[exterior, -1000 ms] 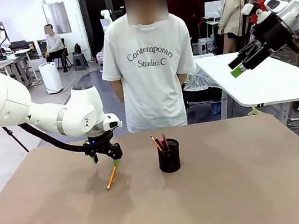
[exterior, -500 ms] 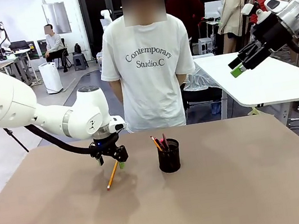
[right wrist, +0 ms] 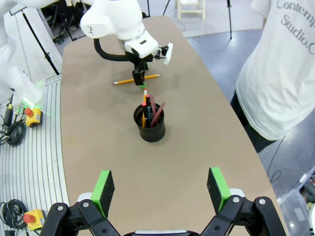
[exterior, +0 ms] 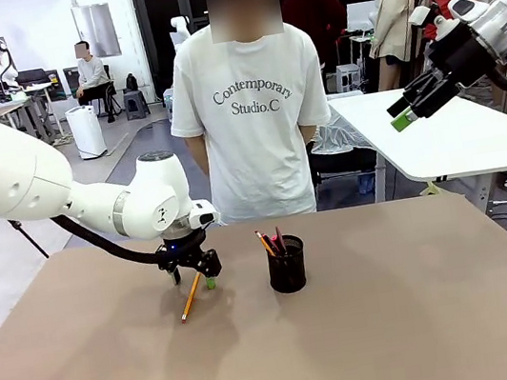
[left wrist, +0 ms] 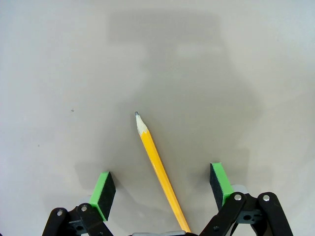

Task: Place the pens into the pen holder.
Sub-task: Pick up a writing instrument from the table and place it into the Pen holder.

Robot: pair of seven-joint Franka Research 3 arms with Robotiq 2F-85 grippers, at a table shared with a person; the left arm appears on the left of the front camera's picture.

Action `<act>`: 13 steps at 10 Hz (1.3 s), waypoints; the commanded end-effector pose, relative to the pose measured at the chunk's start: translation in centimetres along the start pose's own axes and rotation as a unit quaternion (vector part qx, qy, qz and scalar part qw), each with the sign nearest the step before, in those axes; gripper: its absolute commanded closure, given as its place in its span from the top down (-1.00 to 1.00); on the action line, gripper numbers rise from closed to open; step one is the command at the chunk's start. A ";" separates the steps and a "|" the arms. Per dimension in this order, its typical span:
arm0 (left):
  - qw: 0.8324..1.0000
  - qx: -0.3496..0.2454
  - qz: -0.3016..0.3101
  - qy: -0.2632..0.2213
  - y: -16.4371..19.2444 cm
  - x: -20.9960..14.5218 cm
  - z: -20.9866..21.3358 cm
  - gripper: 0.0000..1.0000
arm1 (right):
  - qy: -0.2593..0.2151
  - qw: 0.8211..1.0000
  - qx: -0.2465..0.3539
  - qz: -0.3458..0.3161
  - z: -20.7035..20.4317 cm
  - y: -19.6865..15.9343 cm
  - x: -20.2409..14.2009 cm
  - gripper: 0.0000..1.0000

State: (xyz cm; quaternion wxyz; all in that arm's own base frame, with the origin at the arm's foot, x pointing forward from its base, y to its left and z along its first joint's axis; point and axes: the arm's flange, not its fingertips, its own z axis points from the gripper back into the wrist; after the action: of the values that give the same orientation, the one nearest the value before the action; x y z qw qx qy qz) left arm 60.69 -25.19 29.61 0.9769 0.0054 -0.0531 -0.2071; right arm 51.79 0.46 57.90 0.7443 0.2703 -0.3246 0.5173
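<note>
The brown table (exterior: 400,321) is spread beneath both arms, and a person (exterior: 254,132) in a white printed T-shirt is seen standing at its far edge, beyond the left pincer (exterior: 190,279). The white left arm (exterior: 93,211) is reached in low, and its pincer is held just above the tabletop with its fingers spread and nothing pinched. The right pincer (exterior: 405,113) is held high and well off to the robot's right, above table level, likewise spread and empty; in its own wrist view the green pads (right wrist: 104,184) are seen wide apart. The black mesh pen holder (exterior: 287,267) is stood upright on the table near the left pincer, on its right-arm side, and well below and ahead of the right pincer (right wrist: 161,189). The yellow-orange pencil (exterior: 190,298) is laid flat on the table directly under the left pincer (left wrist: 160,172), passing between its two green pads and touched by neither, its sharpened tip pointed away from the wrist. Several pens (exterior: 270,242) are stood leaning inside the holder, to the right of the left pincer.
</note>
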 end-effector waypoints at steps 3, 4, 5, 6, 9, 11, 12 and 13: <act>1.000 0.000 0.000 0.000 0.0 0.0 0.0 0.85 | 0.000 1.000 0.000 0.001 0.0 0.2 0.1 1.00; 1.000 0.019 0.002 0.012 0.0 0.2 0.1 0.45 | 0.000 1.000 0.000 0.001 0.0 0.2 0.1 1.00; 1.000 0.024 0.007 0.009 0.0 0.3 0.2 0.05 | 0.000 1.000 0.000 0.001 0.0 0.2 0.1 1.00; 1.000 0.029 0.009 0.009 -0.1 0.3 0.3 -0.34 | 0.000 1.000 0.000 0.001 0.0 0.2 0.1 1.00; 0.999 0.036 0.015 0.008 -0.3 0.2 0.5 -1.00 | 0.000 1.000 0.000 0.001 0.0 0.2 0.1 1.00; 0.999 0.041 0.016 0.011 -0.4 0.2 0.6 -1.00 | 0.000 1.000 0.000 0.001 0.0 0.2 0.1 1.00; 0.999 0.042 0.015 0.013 -0.5 0.2 0.6 -1.00 | 0.000 1.000 0.000 0.001 0.0 0.2 0.1 1.00; 0.999 0.041 0.014 0.013 -0.5 0.2 0.7 -1.00 | 0.000 1.000 0.000 0.001 0.0 0.2 0.1 1.00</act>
State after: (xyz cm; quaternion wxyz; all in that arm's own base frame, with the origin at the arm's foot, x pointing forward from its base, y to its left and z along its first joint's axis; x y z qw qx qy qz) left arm 60.86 -25.74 30.96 0.9773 0.0316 -0.0538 -0.2026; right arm 51.79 0.46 57.90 0.7443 0.2703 -0.3246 0.5173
